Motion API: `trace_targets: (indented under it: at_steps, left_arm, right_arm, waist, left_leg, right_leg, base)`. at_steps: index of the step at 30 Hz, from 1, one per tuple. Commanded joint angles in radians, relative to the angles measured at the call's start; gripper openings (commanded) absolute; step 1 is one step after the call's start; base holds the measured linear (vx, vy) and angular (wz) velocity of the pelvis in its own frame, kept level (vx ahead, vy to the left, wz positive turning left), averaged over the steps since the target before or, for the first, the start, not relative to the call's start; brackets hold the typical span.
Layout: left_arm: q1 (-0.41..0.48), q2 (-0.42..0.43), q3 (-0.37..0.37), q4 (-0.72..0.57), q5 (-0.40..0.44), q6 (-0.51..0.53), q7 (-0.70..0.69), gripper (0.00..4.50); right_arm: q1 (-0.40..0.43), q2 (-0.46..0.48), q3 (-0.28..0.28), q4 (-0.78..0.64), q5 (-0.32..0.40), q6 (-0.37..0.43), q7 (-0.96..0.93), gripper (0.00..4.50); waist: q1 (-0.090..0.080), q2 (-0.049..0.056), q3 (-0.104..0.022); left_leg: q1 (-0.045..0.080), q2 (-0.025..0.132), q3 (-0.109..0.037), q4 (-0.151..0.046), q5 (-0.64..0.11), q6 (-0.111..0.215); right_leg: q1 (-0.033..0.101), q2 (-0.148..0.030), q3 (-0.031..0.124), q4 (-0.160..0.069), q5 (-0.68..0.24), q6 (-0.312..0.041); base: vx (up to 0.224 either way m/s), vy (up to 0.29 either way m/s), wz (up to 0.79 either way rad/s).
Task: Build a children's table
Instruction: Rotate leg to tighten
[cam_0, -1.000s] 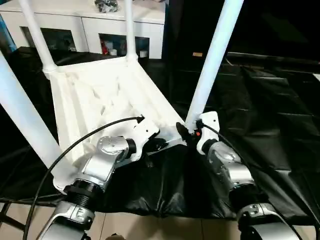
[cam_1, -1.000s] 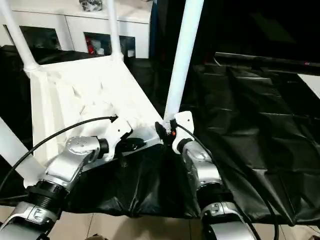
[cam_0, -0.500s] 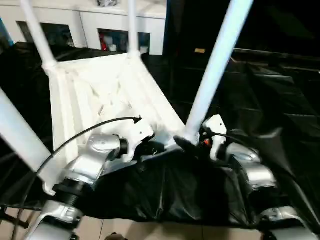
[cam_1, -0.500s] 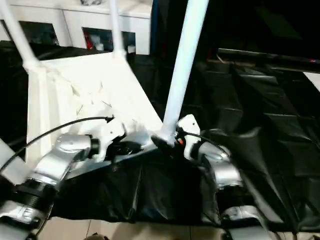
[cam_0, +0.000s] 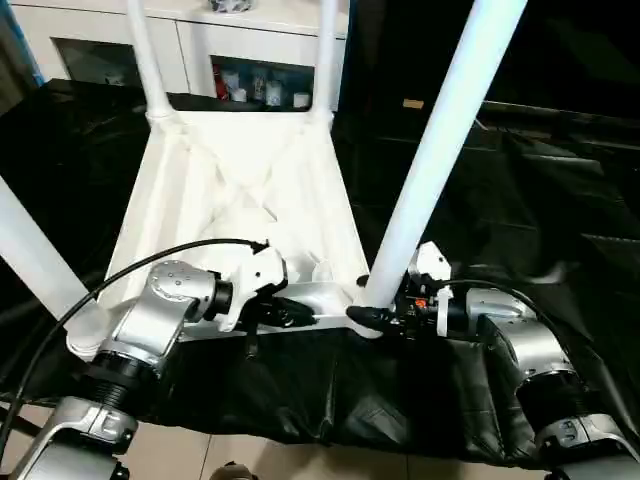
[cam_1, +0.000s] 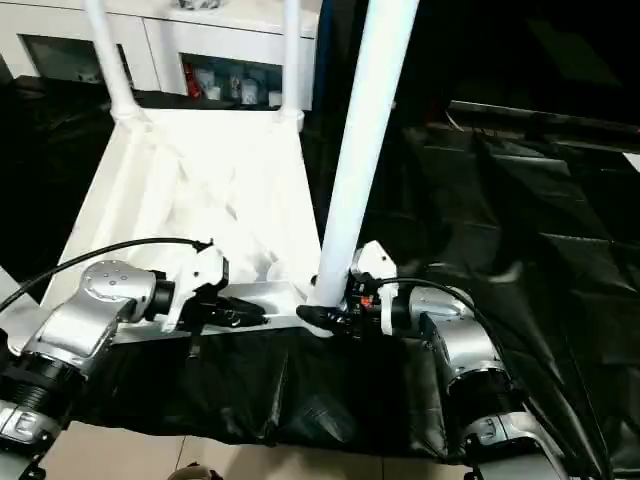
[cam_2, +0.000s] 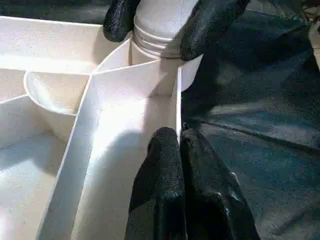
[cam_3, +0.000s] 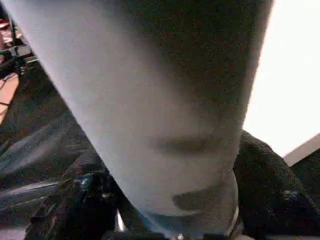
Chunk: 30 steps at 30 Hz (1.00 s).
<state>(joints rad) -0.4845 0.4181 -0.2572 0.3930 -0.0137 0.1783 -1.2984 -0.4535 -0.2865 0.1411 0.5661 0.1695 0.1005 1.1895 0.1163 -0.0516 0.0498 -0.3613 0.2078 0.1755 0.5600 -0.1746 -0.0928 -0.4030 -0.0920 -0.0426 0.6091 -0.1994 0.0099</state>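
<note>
The white plastic square children's table top (cam_0: 245, 200) lies upside down, ribbed underside up, on a work surface draped in black plastic sheeting (cam_0: 560, 200). Four long white tubular legs stand in its corner sockets: the near-right leg (cam_0: 440, 150), the near-left leg (cam_0: 35, 255), and two far legs (cam_0: 143, 55) by the white cabinet with glass-fronted compartments (cam_0: 250, 70).

The left pincer (cam_0: 285, 312) is closed on the near raised rim (cam_2: 177, 100); the left wrist view shows its two black fingers (cam_2: 165, 190) pressed together over the thin wall. This hold presumably braces the top against sliding.

The right pincer (cam_0: 372, 318) wraps the base of the near-right leg just above the round corner socket (cam_2: 192, 70), its black fingertips (cam_2: 207, 22) on either side of the tube. A grip this low probably lets the arm seat or twist the leg home.

All four legs appear fitted, so the assembly looks nearly complete; righting the table likely remains.
</note>
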Motion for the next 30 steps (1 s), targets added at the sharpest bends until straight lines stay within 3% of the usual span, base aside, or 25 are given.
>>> trace_targets:
  at_steps: [1, 4, 13, 15, 19, 22, 26, 30]
  left_arm:
    - [-0.013, -0.024, -0.048, 0.017, 0.015, 0.006, 0.014, 0.00]
    - [-0.011, -0.020, -0.046, 0.019, 0.014, 0.005, 0.011, 0.00]
    - [0.005, -0.038, -0.027, 0.006, 0.021, 0.043, 0.090, 0.00]
    - [0.009, -0.049, -0.020, 0.001, 0.026, 0.056, 0.125, 0.00]
    - [0.024, -0.133, -0.016, -0.017, 0.052, 0.108, 0.270, 0.00]
    - [0.025, -0.183, -0.015, -0.017, 0.058, 0.128, 0.334, 0.00]
    - [0.022, -0.255, -0.024, -0.019, 0.066, 0.149, 0.408, 0.00]
    - [0.032, -0.299, -0.058, -0.036, 0.085, 0.165, 0.446, 0.00]
  right_arm:
    - [0.014, 0.030, 0.096, -0.049, 0.016, 0.018, 0.093, 2.72]
    - [0.018, 0.031, 0.095, -0.052, 0.015, 0.022, 0.100, 2.67]
    - [0.048, 0.063, 0.062, -0.054, -0.003, 0.025, -0.013, 2.66]
    - [0.047, 0.078, 0.048, -0.034, -0.022, 0.003, -0.074, 2.66]
    - [0.015, 0.160, -0.023, 0.088, -0.088, -0.025, -0.403, 2.66]
    - [0.006, 0.204, -0.048, 0.118, -0.097, -0.020, -0.525, 2.65]
    - [-0.005, 0.274, -0.078, 0.138, -0.100, -0.017, -0.674, 2.65]
    - [-0.005, 0.319, -0.044, 0.135, -0.139, -0.056, -0.727, 2.65]
  waist:
    - [-0.001, 0.000, -0.045]
    - [-0.001, -0.001, -0.047]
    - [0.000, 0.003, -0.045]
    - [-0.003, 0.003, -0.039]
    - [-0.012, 0.000, -0.031]
    - [-0.023, 0.000, -0.029]
    - [-0.032, 0.001, -0.032]
    - [-0.032, 0.001, -0.034]
  left_leg:
    - [0.006, 0.021, 0.006, -0.065, -0.194, 0.050]
    - [0.005, 0.020, 0.007, -0.061, -0.172, 0.058]
    - [0.007, 0.021, 0.006, -0.065, -0.198, 0.047]
    - [0.007, 0.021, 0.004, -0.071, -0.239, 0.032]
    - [0.017, 0.019, -0.007, -0.083, -0.365, -0.020]
    - [0.018, 0.018, -0.014, -0.085, -0.407, -0.027]
    - [0.015, 0.018, -0.015, -0.088, -0.408, -0.026]
    - [0.010, 0.017, -0.012, -0.089, -0.386, -0.016]
  right_leg:
    - [0.043, -0.040, 0.031, -0.064, -0.127, -0.224]
    - [0.045, -0.039, 0.030, -0.060, -0.088, -0.236]
    - [0.044, -0.040, 0.031, -0.063, -0.116, -0.233]
    - [0.042, -0.042, 0.032, -0.071, -0.184, -0.219]
    - [0.030, -0.051, 0.033, -0.100, -0.470, -0.142]
    - [0.023, -0.052, 0.031, -0.113, -0.568, -0.095]
    - [0.021, -0.048, 0.030, -0.114, -0.530, -0.090]
    - [0.023, -0.042, 0.031, -0.108, -0.436, -0.101]
  base:
    - [0.000, 0.000, 0.00]
    - [0.000, 0.000, 0.00]
    - [0.000, 0.000, 0.00]
    - [0.000, 0.000, 0.00]
    - [-0.014, -0.002, -0.01]
    - [-0.035, -0.001, -0.02]
    - [0.000, 0.000, 0.00]
    - [0.000, 0.000, 0.00]
